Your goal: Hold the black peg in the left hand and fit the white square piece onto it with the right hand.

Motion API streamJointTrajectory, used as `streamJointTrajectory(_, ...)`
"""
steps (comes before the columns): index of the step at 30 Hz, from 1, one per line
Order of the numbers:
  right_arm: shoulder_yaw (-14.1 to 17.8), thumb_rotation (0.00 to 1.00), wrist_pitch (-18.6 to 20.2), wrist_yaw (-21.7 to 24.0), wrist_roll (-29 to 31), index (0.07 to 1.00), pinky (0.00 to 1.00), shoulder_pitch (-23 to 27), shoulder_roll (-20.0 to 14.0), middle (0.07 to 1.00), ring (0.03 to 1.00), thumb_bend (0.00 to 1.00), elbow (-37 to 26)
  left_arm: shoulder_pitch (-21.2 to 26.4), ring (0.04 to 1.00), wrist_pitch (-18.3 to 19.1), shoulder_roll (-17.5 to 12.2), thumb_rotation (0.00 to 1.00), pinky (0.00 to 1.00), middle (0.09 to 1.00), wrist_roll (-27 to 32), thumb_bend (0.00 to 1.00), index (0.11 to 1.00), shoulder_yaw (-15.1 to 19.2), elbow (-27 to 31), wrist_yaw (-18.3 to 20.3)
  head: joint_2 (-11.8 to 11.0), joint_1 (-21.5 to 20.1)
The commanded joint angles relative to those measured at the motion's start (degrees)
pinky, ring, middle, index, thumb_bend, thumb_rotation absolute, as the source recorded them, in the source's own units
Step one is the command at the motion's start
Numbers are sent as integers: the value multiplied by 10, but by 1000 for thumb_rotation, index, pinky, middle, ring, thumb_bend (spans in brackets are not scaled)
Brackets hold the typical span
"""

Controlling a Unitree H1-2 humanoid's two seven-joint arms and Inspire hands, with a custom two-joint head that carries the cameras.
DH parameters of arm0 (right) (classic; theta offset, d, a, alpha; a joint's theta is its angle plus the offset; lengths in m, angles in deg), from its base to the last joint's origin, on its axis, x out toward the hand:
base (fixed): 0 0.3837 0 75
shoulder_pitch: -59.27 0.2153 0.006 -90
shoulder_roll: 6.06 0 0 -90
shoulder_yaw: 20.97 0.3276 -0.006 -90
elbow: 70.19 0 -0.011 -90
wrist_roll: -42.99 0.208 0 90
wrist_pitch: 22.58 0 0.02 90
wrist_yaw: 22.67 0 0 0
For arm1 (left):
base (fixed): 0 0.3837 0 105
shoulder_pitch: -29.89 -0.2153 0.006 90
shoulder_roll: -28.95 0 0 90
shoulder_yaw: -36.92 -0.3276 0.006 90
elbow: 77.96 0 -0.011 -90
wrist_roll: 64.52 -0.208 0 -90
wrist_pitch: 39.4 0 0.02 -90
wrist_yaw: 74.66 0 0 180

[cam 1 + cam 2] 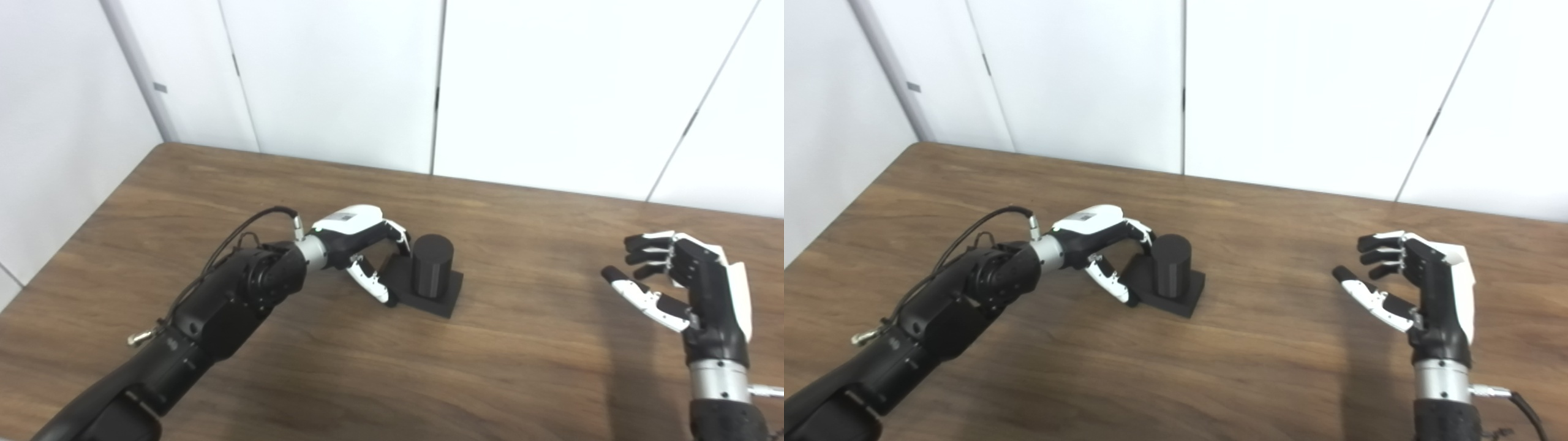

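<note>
Standing upright on its square base, the black peg (432, 264) is flanked by the curled left hand (361, 245); the right hand (680, 282) is held apart, fingers splayed, over the wooden table (527, 367).

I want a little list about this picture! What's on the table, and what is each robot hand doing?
table: brown wood, white wall panels behind it
black peg: upright cylinder on a flat square black base, standing on the table
left hand: at the peg's left side, fingers curled round toward it; whether it grips yet cannot be told
right hand: open, holding nothing, fingers apart, far to the peg's right
white square piece: not in either view
</note>
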Motion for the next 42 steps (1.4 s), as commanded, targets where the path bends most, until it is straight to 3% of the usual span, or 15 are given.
streamJointTrajectory(1,2,130,-14,-8,-1,490,425,16,1,614,536,495,-24,-34,920,-17,29,64,830,855,12,524,489,-48,-9,69,1,-7)
streamJointTrajectory(7,2,134,1,-7,-10,490,427,15,3,620,543,496,-40,-36,926,-17,27,64,838,854,12,524,490,-55,-5,72,1,-54)
streamJointTrajectory(11,3,136,23,6,-14,491,420,24,-8,609,527,496,-68,-39,935,-27,20,64,851,851,19,524,490,-54,-9,73,-15,-136)
streamJointTrajectory(15,3,143,38,27,-49,492,415,63,-54,609,537,499,-73,-45,934,-56,11,59,850,851,33,524,490,-42,-24,64,-42,-212)
streamJointTrajectory(20,-4,151,71,67,-94,496,459,107,-124,661,605,500,-67,-49,931,-96,3,57,851,859,44,523,490,-29,-51,56,-68,-270)
streamJointTrajectory(29,-22,154,137,155,-168,498,507,165,-242,740,664,503,-42,-53,914,-135,-3,51,820,863,45,521,490,-16,-70,43,-90,-311)
streamJointTrajectory(30,-26,194,138,165,-173,636,518,169,-257,759,682,573,-34,-54,914,-137,-3,51,821,860,44,521,490,-15,-70,43,-90,-311)
streamJointTrajectory(33,-36,224,150,196,-188,737,567,183,-294,790,727,634,-12,-56,913,-142,-5,50,821,858,46,521,490,-13,-68,43,-89,-310)
streamJointTrajectory(42,-55,269,135,217,-204,763,621,224,-341,811,760,658,66,-60,912,-147,-12,50,817,858,40,520,490,-14,-61,44,-91,-319)
